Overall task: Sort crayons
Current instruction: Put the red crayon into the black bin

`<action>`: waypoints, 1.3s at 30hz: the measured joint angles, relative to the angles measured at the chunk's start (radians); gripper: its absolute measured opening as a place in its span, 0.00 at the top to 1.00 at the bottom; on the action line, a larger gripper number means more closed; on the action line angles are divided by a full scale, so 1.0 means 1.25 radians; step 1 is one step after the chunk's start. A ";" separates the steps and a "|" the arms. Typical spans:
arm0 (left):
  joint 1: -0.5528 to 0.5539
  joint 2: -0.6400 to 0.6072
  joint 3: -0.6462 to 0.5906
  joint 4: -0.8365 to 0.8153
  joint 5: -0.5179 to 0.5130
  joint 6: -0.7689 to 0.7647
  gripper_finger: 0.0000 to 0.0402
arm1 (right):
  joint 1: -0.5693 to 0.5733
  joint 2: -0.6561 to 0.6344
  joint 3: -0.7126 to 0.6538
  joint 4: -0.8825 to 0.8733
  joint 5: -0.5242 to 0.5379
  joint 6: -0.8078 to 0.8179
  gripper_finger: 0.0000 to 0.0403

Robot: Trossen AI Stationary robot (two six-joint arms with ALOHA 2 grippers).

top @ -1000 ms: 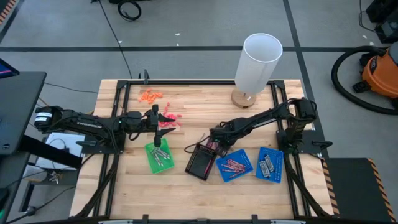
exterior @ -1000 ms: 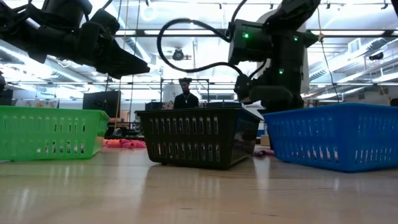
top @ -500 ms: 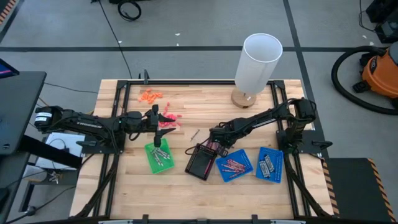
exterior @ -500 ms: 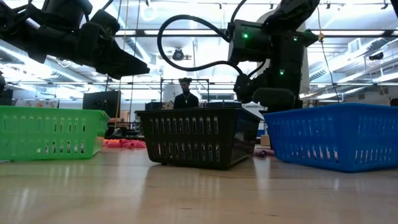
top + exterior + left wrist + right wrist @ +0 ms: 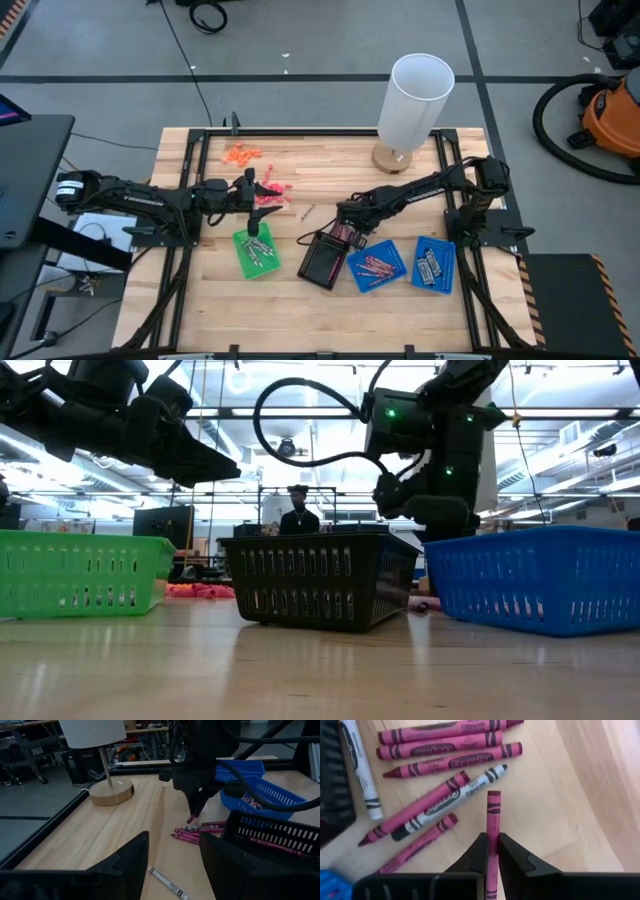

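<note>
A: Right gripper [image 5: 491,851] has a pink crayon [image 5: 492,820] pinched between its fingers, long axis lying roughly level, across the down-pointing fingers. You're holding it over the loose pile [image 5: 343,236] at centre frame in the high view.

B: Where does it go?

A: My guess is the black tray, just down and left of you.

B: Left arm?

A: Left gripper [image 5: 258,197] part open, empty, parked above the green tray [image 5: 254,252] at left-centre. Right arm is far nearer the pile. One white crayon [image 5: 308,211] lies alone on the desk between them.
</note>
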 joint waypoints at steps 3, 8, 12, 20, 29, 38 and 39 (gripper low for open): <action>0.000 0.000 0.000 0.000 0.000 0.000 0.53 | -0.001 0.000 0.015 -0.025 0.000 -0.018 0.91; 0.000 0.000 0.000 0.000 0.000 0.000 0.53 | -0.002 0.000 0.053 -0.041 0.014 -0.060 0.91; 0.000 0.000 0.000 0.000 0.000 0.000 0.53 | -0.001 -0.001 0.098 -0.065 0.020 -0.096 0.91; 0.000 0.000 0.000 -0.012 0.000 0.000 0.53 | 0.012 -0.018 0.156 -0.096 0.034 -0.136 0.91; 0.000 0.000 0.000 -0.013 0.000 0.000 0.53 | 0.071 -0.112 0.156 -0.049 0.012 -0.167 0.91; 0.001 0.000 0.000 -0.012 0.000 0.000 0.53 | 0.151 -0.065 0.139 0.224 -0.085 -0.493 0.91; 0.001 0.000 0.000 -0.013 0.000 0.000 0.53 | 0.152 -0.053 0.139 0.249 -0.096 -0.521 0.91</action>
